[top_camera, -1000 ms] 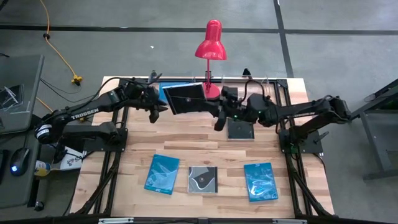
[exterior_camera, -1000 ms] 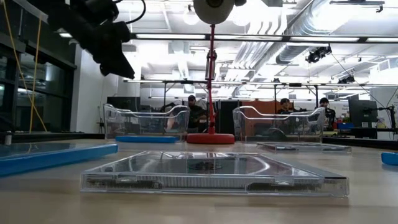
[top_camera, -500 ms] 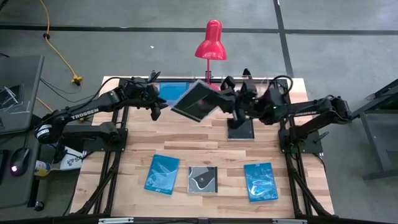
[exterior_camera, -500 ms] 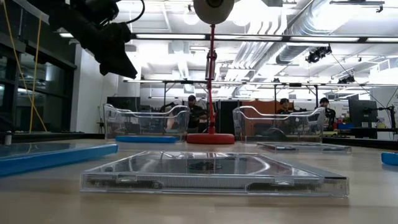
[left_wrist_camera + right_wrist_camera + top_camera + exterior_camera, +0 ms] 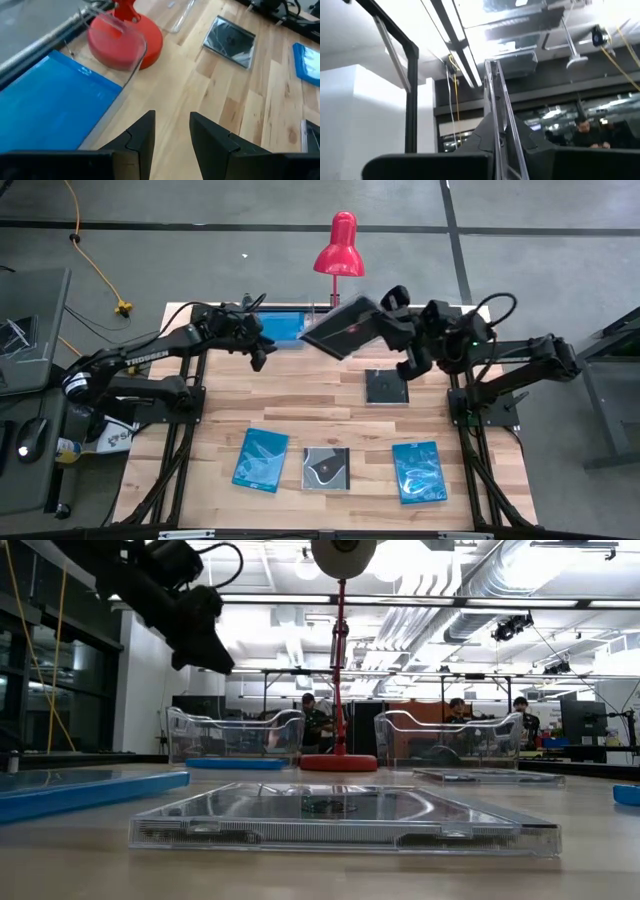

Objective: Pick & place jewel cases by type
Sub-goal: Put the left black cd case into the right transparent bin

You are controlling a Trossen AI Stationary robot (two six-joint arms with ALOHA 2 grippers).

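Right claw (image 5: pixel 392 320) clamped on dark jewel case (image 5: pixel 348 328), now swung higher and rightward toward back tray, sorting underway; left claw (image 5: pixel 170 137) narrowly parted, empty.

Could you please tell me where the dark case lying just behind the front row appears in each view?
High: case, just right of centre.
Low: flat, right of the lamp's base.
Left wrist: beyond the lamp's base.
Right wrist: not in it.
Shared landmark: red lamp.
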